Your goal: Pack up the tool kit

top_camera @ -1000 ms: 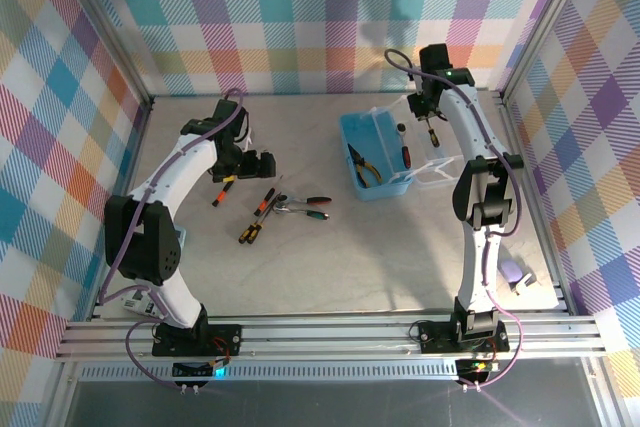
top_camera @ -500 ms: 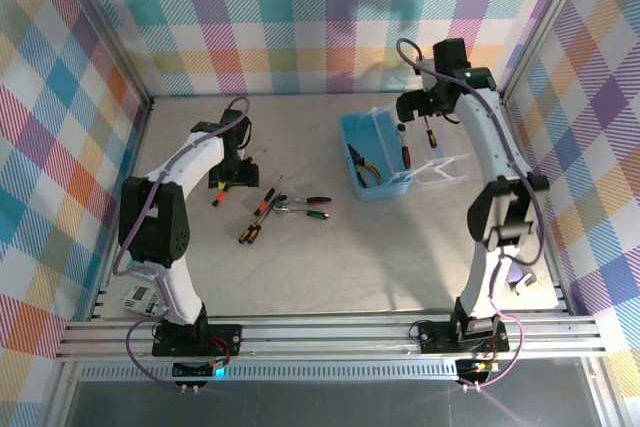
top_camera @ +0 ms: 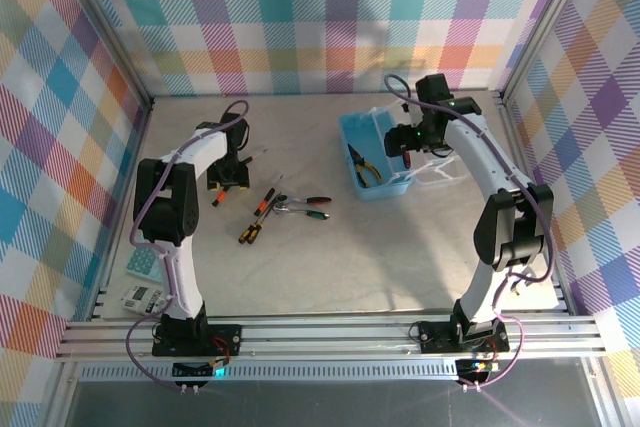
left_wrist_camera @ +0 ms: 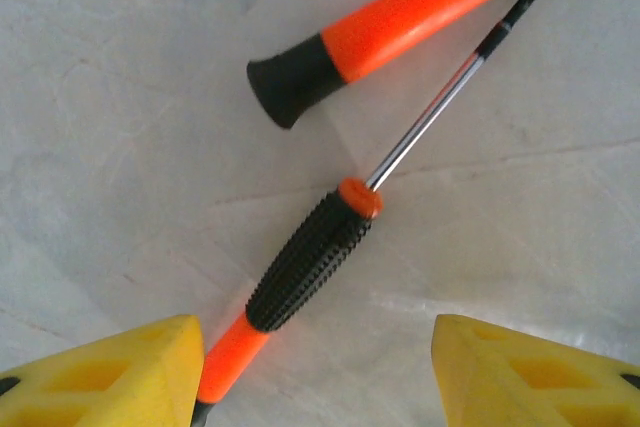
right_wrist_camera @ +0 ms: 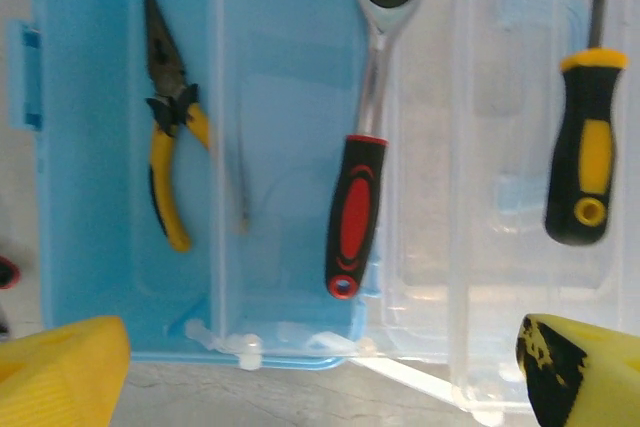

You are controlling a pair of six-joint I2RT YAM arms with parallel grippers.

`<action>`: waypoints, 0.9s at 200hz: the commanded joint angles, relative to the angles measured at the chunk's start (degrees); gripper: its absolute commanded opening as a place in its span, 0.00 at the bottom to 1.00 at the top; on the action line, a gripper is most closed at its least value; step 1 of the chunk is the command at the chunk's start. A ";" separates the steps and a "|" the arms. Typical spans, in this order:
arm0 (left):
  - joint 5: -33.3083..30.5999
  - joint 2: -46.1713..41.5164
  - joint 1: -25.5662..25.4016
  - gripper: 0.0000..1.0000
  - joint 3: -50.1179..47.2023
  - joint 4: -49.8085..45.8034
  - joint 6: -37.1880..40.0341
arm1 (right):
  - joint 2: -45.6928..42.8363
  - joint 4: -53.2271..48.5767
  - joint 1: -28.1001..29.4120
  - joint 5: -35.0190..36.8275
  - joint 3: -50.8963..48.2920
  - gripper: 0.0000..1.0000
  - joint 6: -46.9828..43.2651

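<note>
The light blue case (top_camera: 352, 137) stands open at the back right, its clear lid (top_camera: 440, 173) folded out to the right. Inside lie yellow-handled pliers (right_wrist_camera: 165, 137) and a red-handled wrench (right_wrist_camera: 358, 197). A yellow-and-black screwdriver (right_wrist_camera: 580, 162) rests in the lid. My right gripper (right_wrist_camera: 320, 377) hangs open above the case's near wall. My left gripper (left_wrist_camera: 315, 377) is low over the table, open. An orange-and-black screwdriver (left_wrist_camera: 305, 267) lies between its fingers, close against the left one (left_wrist_camera: 120, 372). A second orange handle (left_wrist_camera: 390, 27) lies just beyond.
More screwdrivers (top_camera: 265, 202) (top_camera: 251, 231) and a red-handled tool (top_camera: 305, 209) lie mid-table. A pale calculator (top_camera: 140, 297) sits near the left arm's base. A purple object (top_camera: 515, 272) rests at the right edge. Metal frame rails border the table.
My right gripper opened, let the yellow-and-black screwdriver go into the lid, and moved over the case. My left gripper swung left and dropped over the orange screwdriver, its jaws narrowing.
</note>
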 commanded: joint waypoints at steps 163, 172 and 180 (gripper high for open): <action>6.09 3.31 1.73 0.00 2.87 -4.11 3.48 | -4.31 -2.48 -0.45 4.69 -0.51 0.99 1.24; 6.81 2.22 1.58 0.00 2.63 -4.72 3.52 | -4.48 -2.70 -0.46 4.61 -0.35 0.99 1.24; 7.41 0.95 1.32 0.00 2.51 -5.39 3.52 | -4.63 -2.85 -0.47 4.50 -0.22 0.99 1.23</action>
